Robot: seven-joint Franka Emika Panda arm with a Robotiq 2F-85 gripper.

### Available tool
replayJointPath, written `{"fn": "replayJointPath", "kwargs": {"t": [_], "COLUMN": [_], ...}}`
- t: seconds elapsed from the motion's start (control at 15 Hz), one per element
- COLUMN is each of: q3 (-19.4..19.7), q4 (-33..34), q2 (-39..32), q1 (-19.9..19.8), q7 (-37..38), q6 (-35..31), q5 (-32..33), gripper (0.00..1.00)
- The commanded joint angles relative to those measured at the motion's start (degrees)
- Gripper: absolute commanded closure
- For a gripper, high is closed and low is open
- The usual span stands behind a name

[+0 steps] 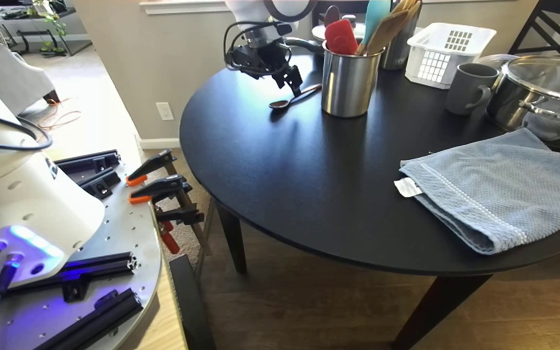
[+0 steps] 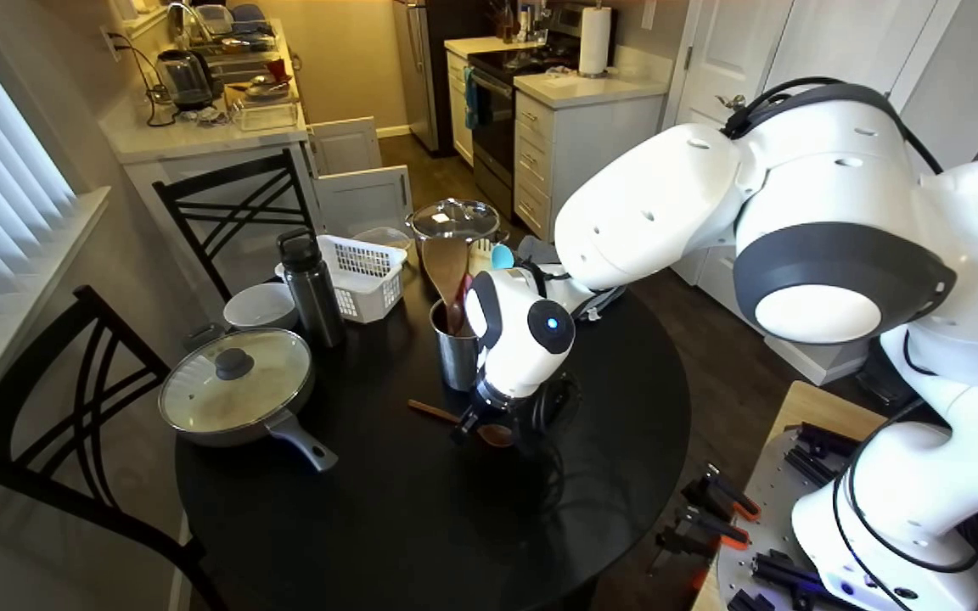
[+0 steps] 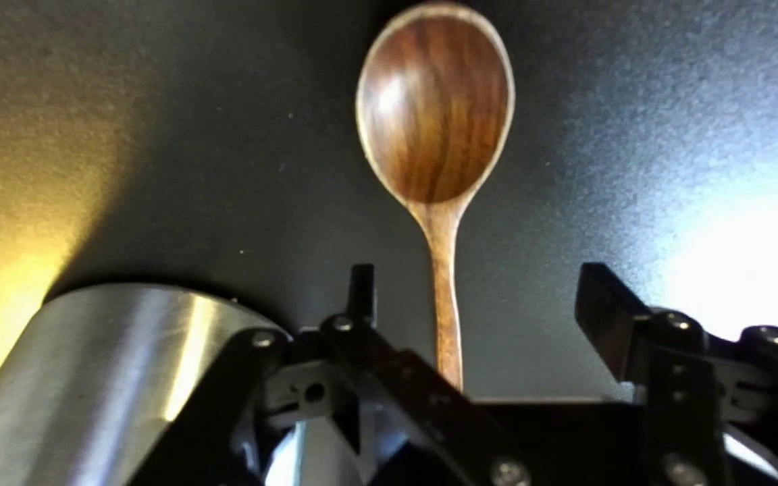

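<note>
The biggest thing on my screens is the bench [image 1: 270,184], round and black, with my arm [image 2: 650,204] stretched over it from its base [image 2: 896,501] beyond the edge. Next in size comes the pale blue towel [image 1: 513,189], folded, close to the near edge in an exterior view, a white tag [image 1: 408,187] sticking out from it. Beside the towel I see the pot [image 1: 545,124], its lid [image 2: 455,219] on, toward the far edge in an exterior view. The pan [image 2: 226,439], also covered, sits by the edge opposite the arm's base, handle pointing inward over the bench. Between pot and pan I pick out the white basket [image 1: 426,63]; the canister [image 1: 348,87], further in from the edge, stands upright and holds tools [image 1: 373,19]. The bottle [image 2: 315,297] is just beside the basket, and the grey mug [image 1: 469,87] just beside the pot. My jaws hang low near the canister, spread wide, and I see space between the handle of the spoon [image 3: 437,212] and the fingertips [image 3: 602,307] on either side of it. The wooden spoon lies on the bench, well in from any edge and near the canister, its bowl facing up out beyond the jaws
</note>
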State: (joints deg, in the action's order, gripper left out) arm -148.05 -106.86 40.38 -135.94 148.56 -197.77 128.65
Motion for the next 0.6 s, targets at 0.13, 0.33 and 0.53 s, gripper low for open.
{"fn": "replayJointPath", "kwargs": {"t": [0.13, 0.33, 0.53], "q3": [-1.57, -0.67, -0.32], "q4": [0.14, 0.22, 0.08], "q2": [-0.96, -0.2, -0.29], "q1": [-1.85, -1.74, -1.81], "q7": [0.28, 0.47, 0.66], "q6": [-0.64, -0.64, -0.64], "q5": [1.54, 1.34, 1.21], "gripper": [0.66, 0.85, 0.52]}}
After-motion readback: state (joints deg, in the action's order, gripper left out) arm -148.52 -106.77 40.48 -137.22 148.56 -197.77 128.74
